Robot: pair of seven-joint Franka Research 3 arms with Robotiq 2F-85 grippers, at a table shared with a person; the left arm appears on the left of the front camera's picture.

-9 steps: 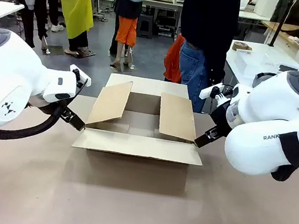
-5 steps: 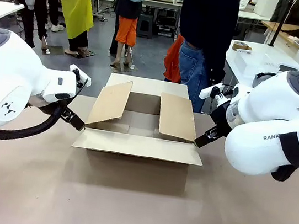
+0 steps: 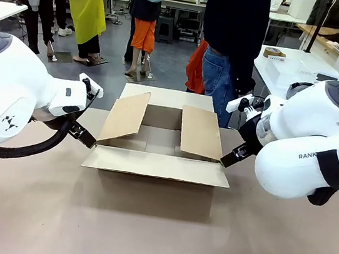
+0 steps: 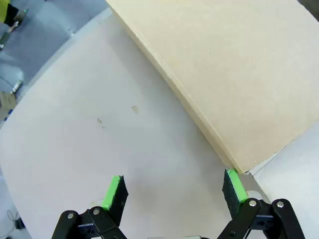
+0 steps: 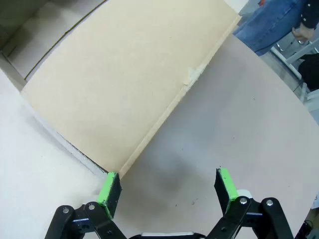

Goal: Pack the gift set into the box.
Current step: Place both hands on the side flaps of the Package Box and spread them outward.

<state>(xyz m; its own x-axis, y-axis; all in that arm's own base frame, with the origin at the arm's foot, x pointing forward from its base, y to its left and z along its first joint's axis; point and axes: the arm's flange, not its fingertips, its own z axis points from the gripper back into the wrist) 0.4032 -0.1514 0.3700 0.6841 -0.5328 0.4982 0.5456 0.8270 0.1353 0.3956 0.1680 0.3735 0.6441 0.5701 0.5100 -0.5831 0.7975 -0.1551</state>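
Pale table, busy lab behind it; a person stood at the far edge. The box sat mid-table, its near flap folded out flat and both side flaps leaning inward over the opening. Left gripper and right gripper each hung spread wide at a near corner, one pad just beside a flap edge, pinching nothing. Nothing had moved over the last second. The visible box floor was bare, so packing was judged not begun.
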